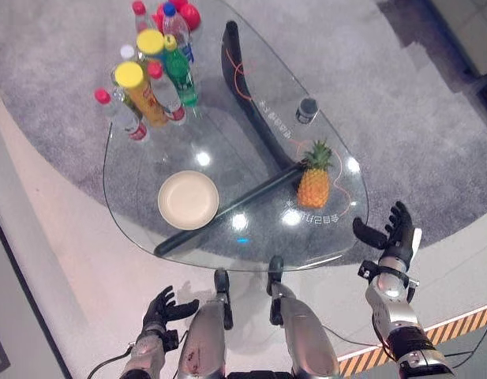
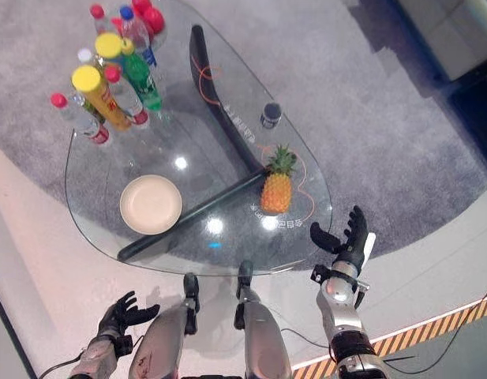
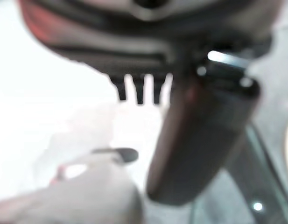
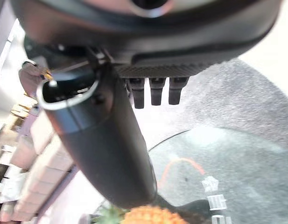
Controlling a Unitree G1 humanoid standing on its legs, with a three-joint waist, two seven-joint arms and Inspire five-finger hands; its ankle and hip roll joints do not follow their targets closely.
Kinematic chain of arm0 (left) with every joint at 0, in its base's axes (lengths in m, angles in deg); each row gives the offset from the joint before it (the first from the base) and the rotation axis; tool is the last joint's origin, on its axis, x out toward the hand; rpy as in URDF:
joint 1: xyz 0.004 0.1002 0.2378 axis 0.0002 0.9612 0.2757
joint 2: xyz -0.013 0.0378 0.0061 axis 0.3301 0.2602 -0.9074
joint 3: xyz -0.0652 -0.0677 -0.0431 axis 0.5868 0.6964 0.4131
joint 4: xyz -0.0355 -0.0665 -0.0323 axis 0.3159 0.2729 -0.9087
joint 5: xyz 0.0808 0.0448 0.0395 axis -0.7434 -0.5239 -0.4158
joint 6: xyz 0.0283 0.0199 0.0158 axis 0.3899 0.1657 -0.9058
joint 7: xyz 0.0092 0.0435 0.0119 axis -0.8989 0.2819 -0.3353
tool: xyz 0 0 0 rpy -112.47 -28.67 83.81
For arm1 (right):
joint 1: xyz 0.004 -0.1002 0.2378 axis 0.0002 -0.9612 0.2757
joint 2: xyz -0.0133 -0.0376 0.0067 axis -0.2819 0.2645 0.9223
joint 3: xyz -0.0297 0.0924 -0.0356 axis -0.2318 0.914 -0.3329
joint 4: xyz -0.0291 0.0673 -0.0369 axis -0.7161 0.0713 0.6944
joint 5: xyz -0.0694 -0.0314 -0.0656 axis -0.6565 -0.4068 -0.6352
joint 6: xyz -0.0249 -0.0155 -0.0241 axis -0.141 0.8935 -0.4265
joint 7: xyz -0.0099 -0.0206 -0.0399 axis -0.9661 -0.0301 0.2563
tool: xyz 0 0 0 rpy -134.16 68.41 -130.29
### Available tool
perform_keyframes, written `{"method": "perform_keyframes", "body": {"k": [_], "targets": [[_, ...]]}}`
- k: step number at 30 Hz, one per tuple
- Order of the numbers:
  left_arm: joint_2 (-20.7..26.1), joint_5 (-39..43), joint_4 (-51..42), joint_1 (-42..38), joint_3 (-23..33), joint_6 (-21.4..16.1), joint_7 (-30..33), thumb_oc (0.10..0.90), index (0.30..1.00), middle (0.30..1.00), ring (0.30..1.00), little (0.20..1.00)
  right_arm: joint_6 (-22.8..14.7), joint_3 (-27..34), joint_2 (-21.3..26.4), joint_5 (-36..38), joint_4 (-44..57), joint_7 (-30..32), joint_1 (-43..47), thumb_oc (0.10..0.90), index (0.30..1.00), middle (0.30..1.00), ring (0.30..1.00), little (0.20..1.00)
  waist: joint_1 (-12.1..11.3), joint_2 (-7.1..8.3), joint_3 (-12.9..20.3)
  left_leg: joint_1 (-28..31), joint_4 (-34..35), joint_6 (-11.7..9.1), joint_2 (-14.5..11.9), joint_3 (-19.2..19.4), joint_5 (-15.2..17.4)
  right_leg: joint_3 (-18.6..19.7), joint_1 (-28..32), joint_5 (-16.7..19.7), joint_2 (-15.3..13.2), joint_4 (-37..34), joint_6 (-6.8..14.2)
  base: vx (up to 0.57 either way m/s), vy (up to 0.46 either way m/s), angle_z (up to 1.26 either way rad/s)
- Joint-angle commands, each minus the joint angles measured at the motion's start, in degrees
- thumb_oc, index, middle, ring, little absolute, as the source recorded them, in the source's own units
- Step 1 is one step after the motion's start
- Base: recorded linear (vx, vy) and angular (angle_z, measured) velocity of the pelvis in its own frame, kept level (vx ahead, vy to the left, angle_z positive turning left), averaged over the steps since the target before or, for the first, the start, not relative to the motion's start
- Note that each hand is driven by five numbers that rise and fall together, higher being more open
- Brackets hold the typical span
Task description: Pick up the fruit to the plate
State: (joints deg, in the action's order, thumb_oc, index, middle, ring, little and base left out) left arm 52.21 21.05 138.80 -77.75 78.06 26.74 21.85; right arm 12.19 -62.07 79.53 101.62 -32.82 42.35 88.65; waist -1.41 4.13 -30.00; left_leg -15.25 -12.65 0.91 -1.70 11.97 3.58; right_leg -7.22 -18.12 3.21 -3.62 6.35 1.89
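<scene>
My right hand (image 1: 395,237) fingers spread, empty, off the worktop (image 1: 227,150) edge. Pineapple (image 1: 313,183) stands upright near it; I reckon a glancing reach topples it short of the plate (image 1: 188,200).

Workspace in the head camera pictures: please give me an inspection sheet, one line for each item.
Surface: glass table, rounded, with a dark frame under it and bright light reflections.
Job's things: pineapple upright near the right edge; plate empty, to its left, apart from it.
Clutter: bottles grouped at the far left corner; small dark can behind the pineapple.
Hands: right hand open, raised beside the table's right edge, holding nothing; left hand open, low, in front of the table.
Cables: orange cord seen through the glass.
Surroundings: grey carpet; striped floor tape.
</scene>
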Motion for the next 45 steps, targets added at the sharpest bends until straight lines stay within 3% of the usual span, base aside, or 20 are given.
{"method": "perform_keyframes", "body": {"k": [1, 6, 11, 22, 31, 45], "targets": [[0.19, 2.11, -1.31, 2.46, -1.37, -2.41, 2.39, 0.8, 0.9, 0.9, 0.9, 0.9, -4.17, 2.42, 5.53, -1.4, 10.27, 4.99, 2.95, 0.8, 0.9, 0.9, 0.9, 0.9, -0.89, -0.63, 0.2, -3.82, -3.98, 0.31, 1.86, -2.11, 0.48, -4.1, -1.51, -1.76, -1.3, 8.81, 2.37, -0.02, 0.017, 0.03], [0.41, 2.56, -4.2, 2.08, -2.08, -2.15, 3.56, 0.8, 0.9, 0.9, 0.9, 0.9, -3.9, 2.66, 6.73, -0.95, 12.85, 6.59, 7.63, 0.8, 0.9, 0.9, 0.9, 0.9, -1.4, -0.76, 0.2, -7.69, -5.07, 0.76, 2.44, -2.4, 0.78, -4.43, -5.0, -1.53, -1.35, 9.44, 2.29, 0.0, 0.0, 0.0], [0.11, 3.1, -7.69, 1.89, -3.72, -1.64, 4.61, 0.8, 0.9, 0.9, 0.9, 0.9, -0.91, 1.92, 8.45, -0.26, 15.03, 7.19, 13.32, 0.8, 0.9, 0.9, 0.9, 0.9, -2.38, -1.68, 0.2, -11.97, -5.81, 1.02, 3.33, -2.96, 0.63, -4.7, -8.87, -1.78, -1.36, 10.37, 2.04, 0.01, 0.044, 0.0], [-1.08, 4.66, -11.99, 1.03, -7.14, -0.28, 7.08, 0.8, 0.9, 0.9, 0.9, 0.9, 3.24, -1.75, 7.6, 1.01, 14.04, 8.48, 21.32, 0.8, 0.9, 0.9, 0.9, 0.9, -4.18, -3.39, 0.2, -17.75, -5.89, 1.27, 4.39, -4.46, -0.59, -6.0, -14.7, -1.6, -1.81, 11.94, 1.51, 0.0, 0.031, 0.03], [-1.52, 5.74, -13.2, 0.76, -8.32, -0.83, 7.24, 0.8, 0.9, 0.9, 0.9, 0.9, 10.12, -3.26, 7.65, 3.02, 5.59, 16.78, 24.78, 0.8, 0.9, 0.9, 0.9, 0.9, -5.32, -3.99, 0.2, -18.61, -5.05, 1.46, 4.78, -4.95, -1.04, -6.68, -15.89, -1.18, -2.06, 11.89, 1.63, -0.01, 0.029, 0.07], [-1.26, 7.76, -13.72, 0.05, -8.83, -1.45, 5.94, 0.8, 0.9, 0.9, 0.9, 0.9, 15.87, -6.1, 8.42, 4.69, 1.01, 23.06, 27.68, 0.8, 0.9, 0.9, 0.9, 0.9, -5.98, -4.45, 0.2, -18.28, -4.22, 1.78, 5.01, -5.1, -1.2, -6.8, -16.09, -0.68, -2.52, 11.68, 2.02, -0.01, 0.015, 0.02]]}}
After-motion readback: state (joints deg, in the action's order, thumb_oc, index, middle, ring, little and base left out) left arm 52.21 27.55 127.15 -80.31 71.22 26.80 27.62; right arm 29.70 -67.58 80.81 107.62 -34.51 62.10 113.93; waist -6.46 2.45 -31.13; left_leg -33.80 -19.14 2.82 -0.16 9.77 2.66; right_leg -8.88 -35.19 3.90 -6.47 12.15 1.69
